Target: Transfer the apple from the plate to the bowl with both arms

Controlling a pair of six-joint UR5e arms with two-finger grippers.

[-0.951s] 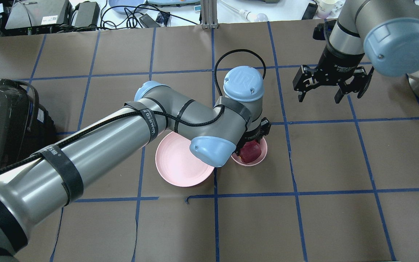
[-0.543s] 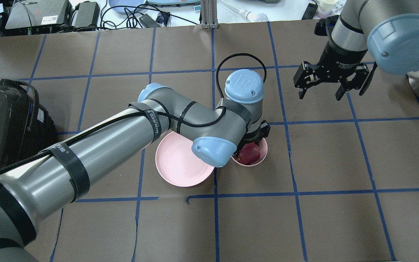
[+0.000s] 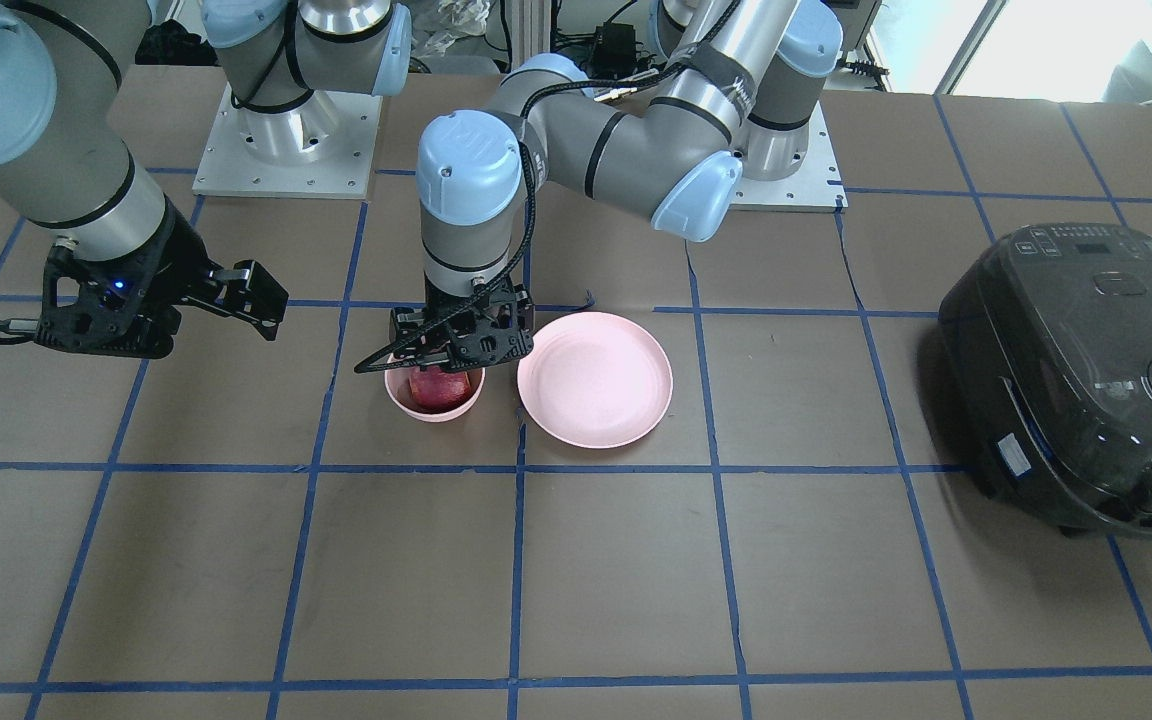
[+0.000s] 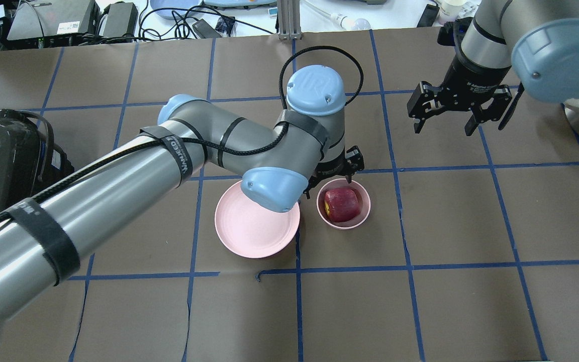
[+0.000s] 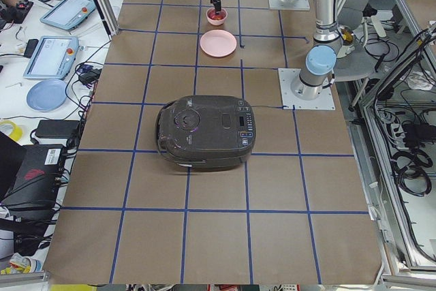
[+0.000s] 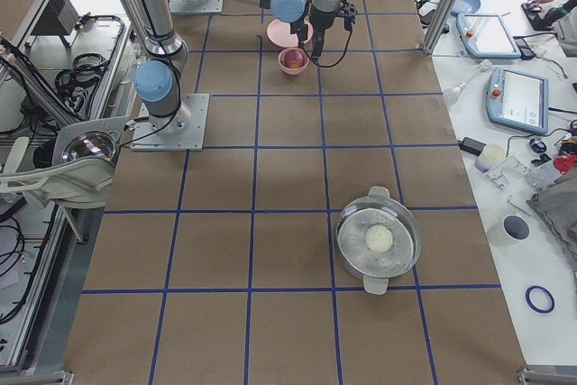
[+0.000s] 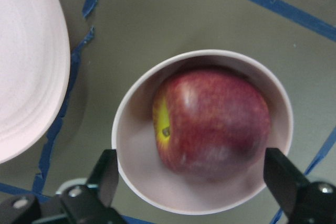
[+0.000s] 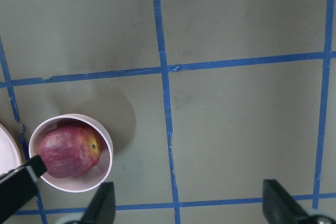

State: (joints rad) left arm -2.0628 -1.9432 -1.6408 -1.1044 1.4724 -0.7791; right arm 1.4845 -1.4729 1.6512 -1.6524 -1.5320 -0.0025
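Observation:
The dark red apple [image 4: 342,205] lies on its side in the small pink bowl [image 4: 365,213]. The wide pink plate [image 4: 254,231] stands empty just left of the bowl. My left gripper [image 4: 331,176] is open and empty, just above the bowl's far rim. In the left wrist view its two fingers [image 7: 107,174] stand apart on either side of the bowl [image 7: 128,114], clear of the apple [image 7: 212,121]. My right gripper [image 4: 443,128] is open and empty, well to the far right of the bowl. The right wrist view shows the apple [image 8: 68,150] at its lower left.
A black rice cooker [image 4: 3,166] sits at the table's left end. A steel pot [image 6: 379,241] with a pale round item inside sits at the right end. Cables and devices [image 4: 118,20] lie beyond the far edge.
My left gripper has let go of the apple, which now lies uncovered in the bowl, and has risen and drawn back a little, still just above the bowl. My right gripper has drifted slightly farther away.

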